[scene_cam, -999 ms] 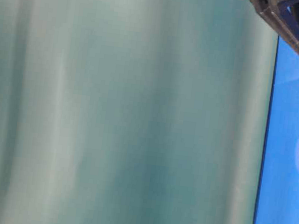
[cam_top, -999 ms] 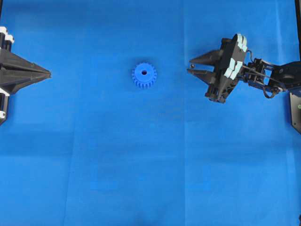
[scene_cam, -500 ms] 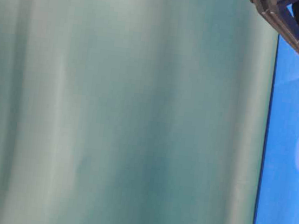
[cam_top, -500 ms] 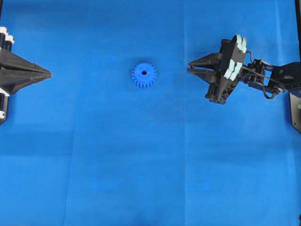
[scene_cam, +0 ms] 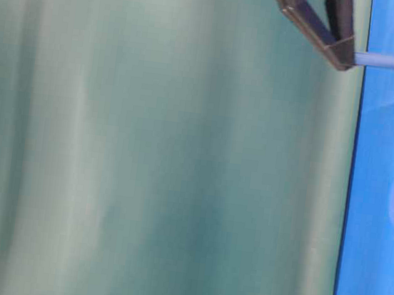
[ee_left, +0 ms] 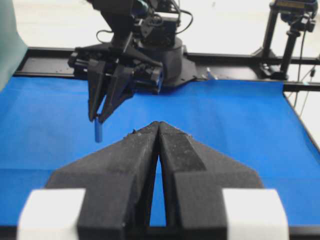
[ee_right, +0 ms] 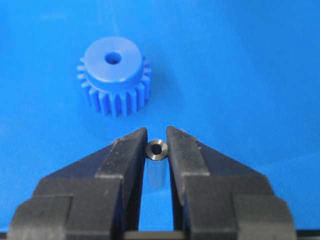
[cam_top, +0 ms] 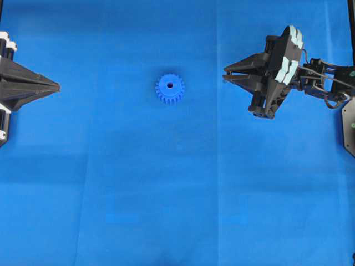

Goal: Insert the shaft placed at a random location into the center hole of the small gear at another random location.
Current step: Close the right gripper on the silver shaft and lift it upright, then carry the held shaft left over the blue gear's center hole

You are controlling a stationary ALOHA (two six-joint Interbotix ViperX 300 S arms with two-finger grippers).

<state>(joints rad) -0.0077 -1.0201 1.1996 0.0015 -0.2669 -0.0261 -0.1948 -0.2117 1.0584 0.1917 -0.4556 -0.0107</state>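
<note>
Right gripper (ee_right: 157,146) is pinching the shaft (ee_right: 156,150) upright, carrying it toward the small gear (cam_top: 170,88), next lining up over the center hole (ee_right: 112,58).

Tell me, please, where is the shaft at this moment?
The shaft is clamped between the jaws of the right gripper, lifted off the blue cloth. In the overhead view it is on the right side, apart from the small gear.

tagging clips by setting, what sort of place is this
Probably a robotics lab bench: a blue cloth covers the table, two arms face each other, and camera stands rise behind the black frame rail.
</note>
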